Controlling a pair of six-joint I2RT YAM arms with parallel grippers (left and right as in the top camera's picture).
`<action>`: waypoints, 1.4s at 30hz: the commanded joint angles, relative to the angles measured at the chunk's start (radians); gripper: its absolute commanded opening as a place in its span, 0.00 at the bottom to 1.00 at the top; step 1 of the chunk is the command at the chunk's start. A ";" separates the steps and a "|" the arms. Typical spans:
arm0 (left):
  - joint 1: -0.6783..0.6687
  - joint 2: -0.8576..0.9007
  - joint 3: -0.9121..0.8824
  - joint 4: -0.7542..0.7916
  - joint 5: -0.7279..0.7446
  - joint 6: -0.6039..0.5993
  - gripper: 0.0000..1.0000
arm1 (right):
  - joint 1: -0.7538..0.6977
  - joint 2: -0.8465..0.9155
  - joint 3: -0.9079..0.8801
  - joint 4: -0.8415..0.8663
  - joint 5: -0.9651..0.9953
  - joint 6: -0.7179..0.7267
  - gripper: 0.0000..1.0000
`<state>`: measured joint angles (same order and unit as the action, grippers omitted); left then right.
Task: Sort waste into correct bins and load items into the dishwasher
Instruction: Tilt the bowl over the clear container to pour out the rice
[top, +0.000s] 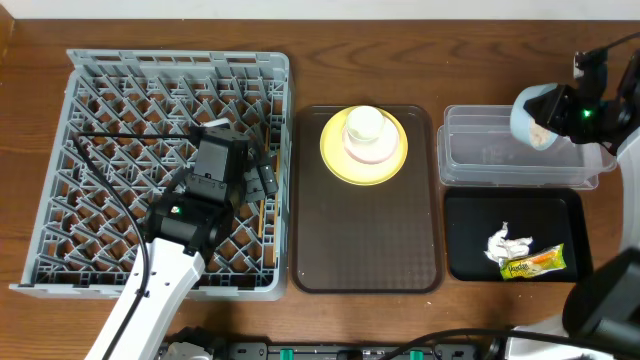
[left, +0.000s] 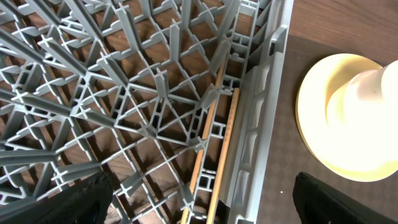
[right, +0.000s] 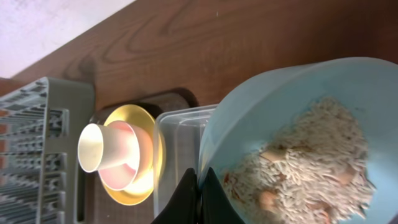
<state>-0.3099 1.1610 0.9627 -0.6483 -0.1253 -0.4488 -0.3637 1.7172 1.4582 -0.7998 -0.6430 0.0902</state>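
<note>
The right gripper (right: 200, 186) has its jaws pressed together on the rim of the round light blue bowl (right: 292, 118), pinching it at the bottom centre of the right wrist view. Beige crumbly food scraps (right: 305, 162) lie inside the bowl. In the overhead view the bowl is tilted above the right end of the clear plastic rectangular tub (top: 490, 160), at the upper right of the frame.

The left gripper (left: 205, 199) hangs with its jaws spread wide and nothing between them. Its two black fingers (left: 74, 202) sit at the bottom corners of the left wrist view. Between them a pair of thin wooden chopsticks (left: 228, 134) lies in the large square grey plastic dish rack (left: 155, 93), along its right wall.

In the middle of the overhead frame the round yellow plate (top: 335, 165) rests on the upper part of the brown serving tray (top: 365, 240). It carries a pink bowl (right: 127, 171) with a small white cup (right: 99, 148) in it.

At the lower right, the shallow black rectangular tray (top: 470, 240) holds a crumpled white tissue (top: 505, 243) and a small yellow-green-orange snack wrapper (top: 535, 263), lying side by side
</note>
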 joint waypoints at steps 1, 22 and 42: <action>0.004 -0.005 0.014 -0.003 0.003 -0.002 0.94 | -0.024 0.073 0.019 0.004 -0.202 -0.043 0.01; 0.004 -0.005 0.014 -0.003 0.003 -0.002 0.93 | -0.167 0.304 0.017 -0.098 -0.804 -0.332 0.01; 0.004 -0.005 0.014 -0.003 0.003 -0.002 0.94 | -0.287 0.302 0.017 -0.190 -0.916 -0.427 0.01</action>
<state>-0.3103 1.1610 0.9627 -0.6483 -0.1253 -0.4488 -0.6437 2.0197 1.4590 -0.9833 -1.5116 -0.3115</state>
